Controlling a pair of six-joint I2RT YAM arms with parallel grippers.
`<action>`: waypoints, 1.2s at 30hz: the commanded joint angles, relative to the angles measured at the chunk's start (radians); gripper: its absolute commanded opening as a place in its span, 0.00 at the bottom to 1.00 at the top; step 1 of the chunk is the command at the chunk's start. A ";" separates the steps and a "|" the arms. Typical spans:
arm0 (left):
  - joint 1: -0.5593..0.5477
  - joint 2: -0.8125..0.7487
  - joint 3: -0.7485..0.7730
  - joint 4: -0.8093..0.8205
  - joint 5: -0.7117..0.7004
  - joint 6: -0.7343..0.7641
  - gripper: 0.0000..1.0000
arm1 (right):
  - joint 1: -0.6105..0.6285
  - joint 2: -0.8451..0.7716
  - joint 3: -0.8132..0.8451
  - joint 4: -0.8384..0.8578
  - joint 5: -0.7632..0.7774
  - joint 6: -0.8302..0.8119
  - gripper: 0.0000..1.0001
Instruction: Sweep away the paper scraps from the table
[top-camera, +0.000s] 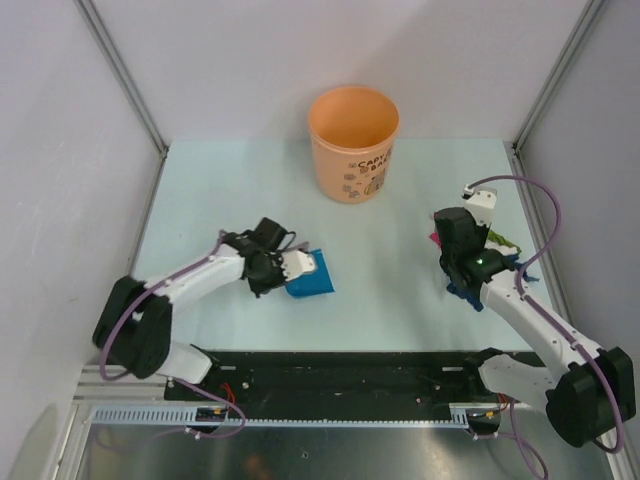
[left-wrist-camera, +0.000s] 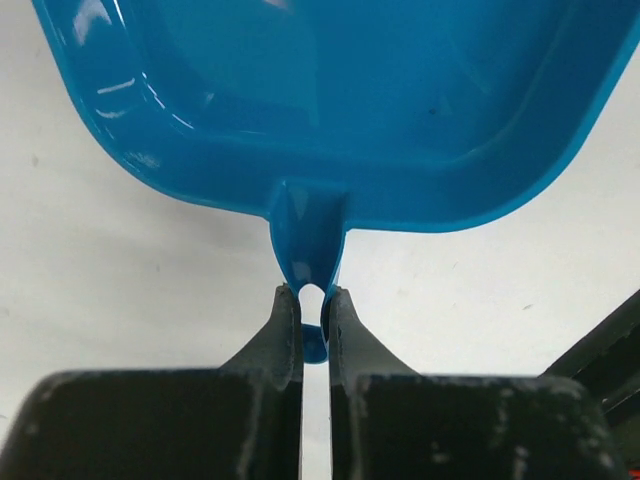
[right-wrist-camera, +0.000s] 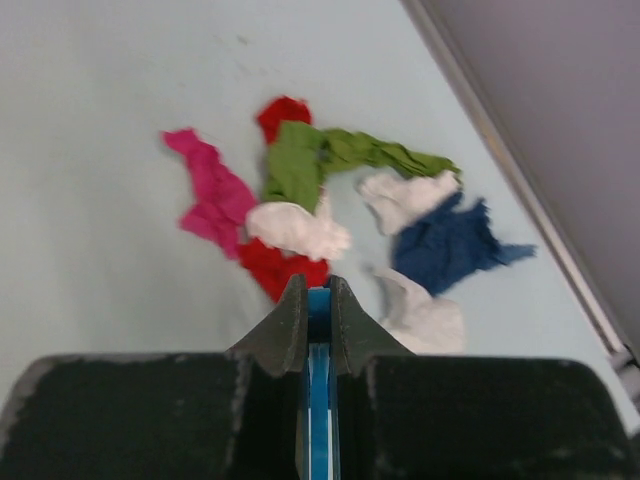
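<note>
one mint table (top-camera: 390, 265), grey-walled: left tool (left-wrist-camera: 312, 292) clamps dustpan (left-wrist-camera: 330, 100), right tool (right-wrist-camera: 318, 285) clamps brush (right-wrist-camera: 319, 420).

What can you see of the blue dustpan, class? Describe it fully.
Glossy blue plastic dustpan: a shallow tray with raised rim and rounded corners, nothing visible inside. The left end effector is shut on its short looped handle. It lies left of centre on the table, apart from the orange bucket.
</note>
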 joint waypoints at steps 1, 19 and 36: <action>-0.114 0.106 0.113 -0.015 -0.071 -0.092 0.00 | -0.015 0.040 -0.006 -0.049 0.164 0.046 0.00; -0.223 0.321 0.241 -0.013 -0.082 -0.089 0.00 | 0.209 0.120 -0.034 0.061 -0.320 0.185 0.00; -0.223 0.293 0.223 -0.013 -0.076 -0.057 0.52 | 0.353 0.048 0.046 0.259 -0.422 0.055 0.00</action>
